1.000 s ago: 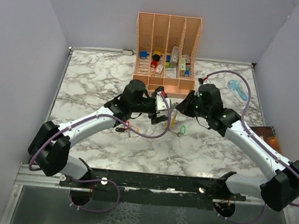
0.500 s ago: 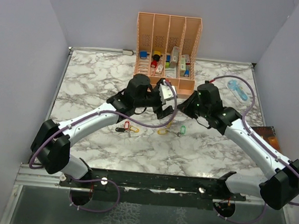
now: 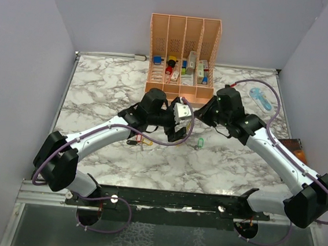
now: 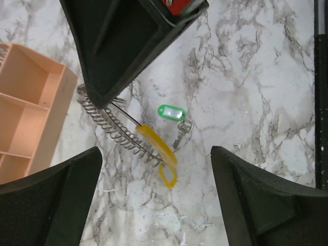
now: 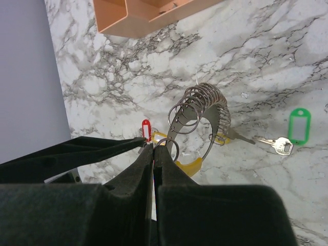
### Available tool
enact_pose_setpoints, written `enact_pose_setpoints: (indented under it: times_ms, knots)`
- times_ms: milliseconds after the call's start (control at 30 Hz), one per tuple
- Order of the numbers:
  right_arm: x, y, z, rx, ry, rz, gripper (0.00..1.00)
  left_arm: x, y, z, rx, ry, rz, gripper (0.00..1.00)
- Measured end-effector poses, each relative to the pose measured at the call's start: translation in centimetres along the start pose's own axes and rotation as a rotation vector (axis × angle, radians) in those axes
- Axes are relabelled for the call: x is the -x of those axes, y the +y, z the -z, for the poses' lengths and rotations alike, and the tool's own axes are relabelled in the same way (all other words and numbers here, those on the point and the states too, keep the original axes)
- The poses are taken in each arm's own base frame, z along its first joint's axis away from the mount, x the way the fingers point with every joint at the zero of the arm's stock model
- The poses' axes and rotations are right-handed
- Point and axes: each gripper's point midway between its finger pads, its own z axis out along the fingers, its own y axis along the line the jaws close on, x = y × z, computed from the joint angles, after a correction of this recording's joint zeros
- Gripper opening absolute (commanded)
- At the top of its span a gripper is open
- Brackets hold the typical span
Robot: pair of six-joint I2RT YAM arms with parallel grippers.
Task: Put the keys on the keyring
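Top external view, arms (image 3: 102, 133) bent inward, left claw (image 4: 155, 151) wide, right claw (image 5: 154, 148) pinching the keyring (image 5: 201, 91).

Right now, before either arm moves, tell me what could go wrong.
The right gripper seems to pinch the keyring only by a thin edge, so it may slip free. The open left gripper hangs right over the dangling loop; reaching for the green-tagged key on the table could snag it.

You have before you:
- Worktop (image 4: 246, 77): white marble, grey veins.
- Keyring (image 4: 148, 138): silvery coils, yellow band and tag, ahead of the black left end effector (image 4: 155, 154).
- Green-tagged key (image 4: 170, 111): silver metal, just beyond the keyring.
- Red tag (image 5: 146, 128): by the black left end effector.
- Rack (image 4: 31, 102): peach.
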Motion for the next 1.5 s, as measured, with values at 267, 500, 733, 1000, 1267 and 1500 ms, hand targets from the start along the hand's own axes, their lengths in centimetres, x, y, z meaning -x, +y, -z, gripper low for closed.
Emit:
enact_pose_setpoints:
  times_ms: [267, 500, 733, 1000, 1267, 1500]
  knots:
    - [-0.5, 0.4, 0.1, 0.019, 0.028, -0.005, 0.02, -1.4, -0.7, -0.3, 0.011, 0.022, 0.044, 0.99]
    - [-0.9, 0.8, 0.2, 0.039, 0.053, -0.016, 0.02, 0.0, -0.1, -0.8, 0.060, -0.020, 0.028, 0.99]
    - [-1.4, 1.6, 0.5, 0.077, 0.089, -0.028, 0.02, 0.1, 0.4, -1.1, 0.091, -0.040, 0.009, 0.96]
    - [-2.5, 2.5, 1.3, 0.124, 0.162, 0.001, 0.02, -1.4, 0.3, -1.1, 0.093, -0.011, -0.033, 0.79]
    - [-2.5, 3.7, 2.6, 0.164, 0.196, 0.064, 0.02, -2.4, 0.6, -1.0, 0.101, 0.028, -0.090, 0.69]
    - [-2.8, 3.3, 3.3, 0.153, 0.227, 0.123, 0.02, -2.9, 1.2, -0.6, 0.129, 0.065, -0.136, 0.70]
